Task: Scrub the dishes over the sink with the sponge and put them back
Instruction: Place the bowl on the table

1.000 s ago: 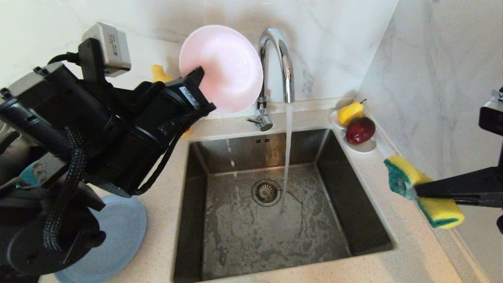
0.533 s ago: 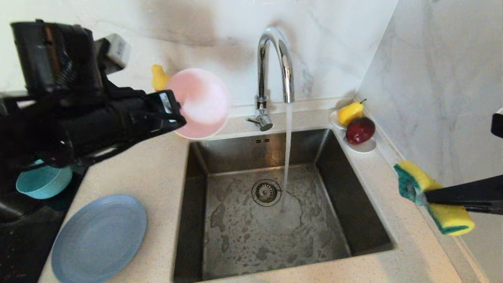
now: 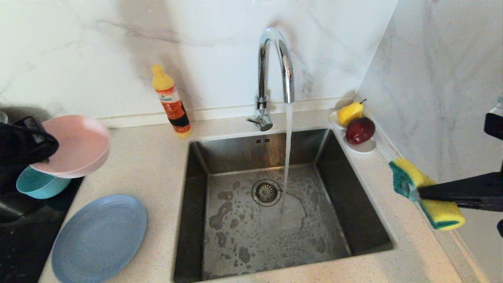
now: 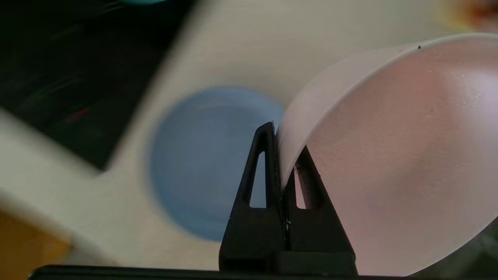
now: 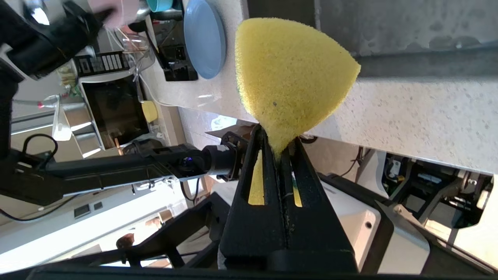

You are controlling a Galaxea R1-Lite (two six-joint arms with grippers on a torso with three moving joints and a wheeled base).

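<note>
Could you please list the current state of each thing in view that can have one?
Tap: running into the sink.
Pink bowl: held by its rim in the left claw, above the teal bowl.
Sponge: pinched in the right claw, off to the sink's right.
Blue plate: flat on the counter.
Soap bottle: upright, capped.

Three dishes: one pink bowl in the left gripper, one teal bowl just under it, one blue plate nearby. One sponge sits in the right gripper. One soap bottle, one pear, one apple.
</note>
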